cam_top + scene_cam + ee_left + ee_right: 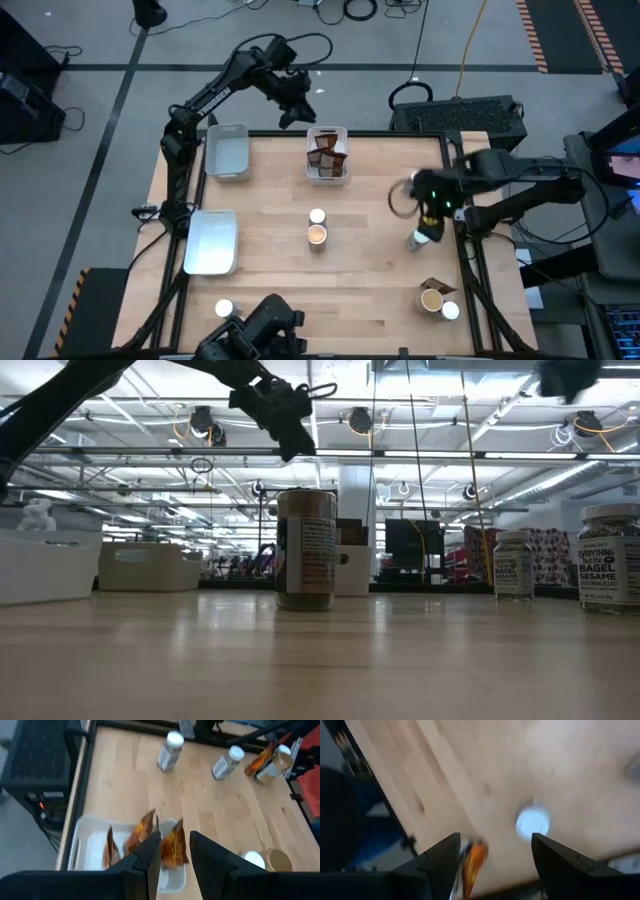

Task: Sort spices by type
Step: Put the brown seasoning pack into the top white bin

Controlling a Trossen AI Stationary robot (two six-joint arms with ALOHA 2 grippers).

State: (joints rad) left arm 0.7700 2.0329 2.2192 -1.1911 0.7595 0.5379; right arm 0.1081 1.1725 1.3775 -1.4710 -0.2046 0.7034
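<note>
Right gripper [425,215], jaws open and empty, hangs over the table's right side; a white-topped jar [532,822] stands upright directly below, between the fingers' line. Left gripper [174,855], jaws parted and empty, hovers above the packet tray [328,175].

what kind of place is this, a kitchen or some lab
Most likely a robotics lab or workshop, not a kitchen: a wooden table fenced by a dark frame, cables on the floor, and exposed ceiling pipes overhead.
</note>
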